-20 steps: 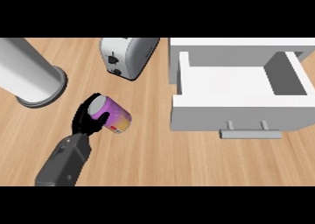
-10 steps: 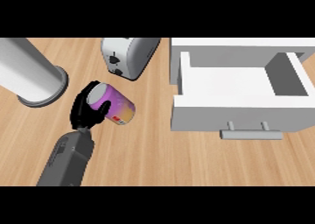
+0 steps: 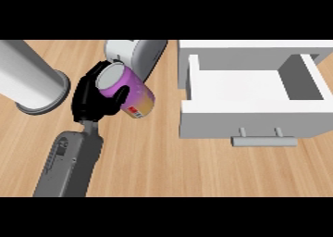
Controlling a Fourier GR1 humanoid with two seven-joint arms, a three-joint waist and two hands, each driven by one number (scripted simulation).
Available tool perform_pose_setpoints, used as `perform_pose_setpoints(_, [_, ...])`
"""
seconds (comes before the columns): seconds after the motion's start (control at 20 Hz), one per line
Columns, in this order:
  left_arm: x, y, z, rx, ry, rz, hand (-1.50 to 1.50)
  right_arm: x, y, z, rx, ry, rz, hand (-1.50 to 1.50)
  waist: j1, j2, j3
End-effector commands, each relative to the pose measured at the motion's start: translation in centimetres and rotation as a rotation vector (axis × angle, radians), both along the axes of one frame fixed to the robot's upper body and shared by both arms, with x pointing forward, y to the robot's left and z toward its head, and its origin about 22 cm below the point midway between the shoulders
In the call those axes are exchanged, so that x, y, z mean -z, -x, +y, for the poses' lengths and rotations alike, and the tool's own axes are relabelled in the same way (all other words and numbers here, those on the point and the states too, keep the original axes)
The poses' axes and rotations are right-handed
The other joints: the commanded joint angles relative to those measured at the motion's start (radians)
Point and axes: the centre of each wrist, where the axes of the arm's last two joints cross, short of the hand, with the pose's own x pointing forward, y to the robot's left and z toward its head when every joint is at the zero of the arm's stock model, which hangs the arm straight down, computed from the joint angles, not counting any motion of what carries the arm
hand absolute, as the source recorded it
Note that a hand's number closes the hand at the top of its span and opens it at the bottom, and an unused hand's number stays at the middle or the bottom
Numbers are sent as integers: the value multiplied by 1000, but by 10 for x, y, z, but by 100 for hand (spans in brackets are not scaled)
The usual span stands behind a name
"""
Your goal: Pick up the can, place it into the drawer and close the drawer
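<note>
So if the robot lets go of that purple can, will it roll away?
Probably. The can is round and smooth and held tilted in the left hand, so on its side it would likely roll across the flat counter. It looks stiff, unlikely to squash. Upright inside the open drawer it should stay put.

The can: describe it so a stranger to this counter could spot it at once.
Start at the open white drawer on the right and look left across the wooden counter. The can sits tilted in the black left hand, in front of a toaster and right of a grey cylinder. It alone is purple, with a silver lid.
</note>
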Motion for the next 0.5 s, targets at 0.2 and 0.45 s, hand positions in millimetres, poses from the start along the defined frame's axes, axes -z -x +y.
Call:
perform_pose_setpoints(0.2, [-63, -5, -47, 9, -29, -35, 150, 6, -3, 5, 5, 18, -2, -150, -8, 3, 0])
perform_pose_setpoints(0.45, [-86, -26, -57, -6, -49, -47, 150, 0, -5, 16, -8, -1, -10, -150, -12, 5, 0])
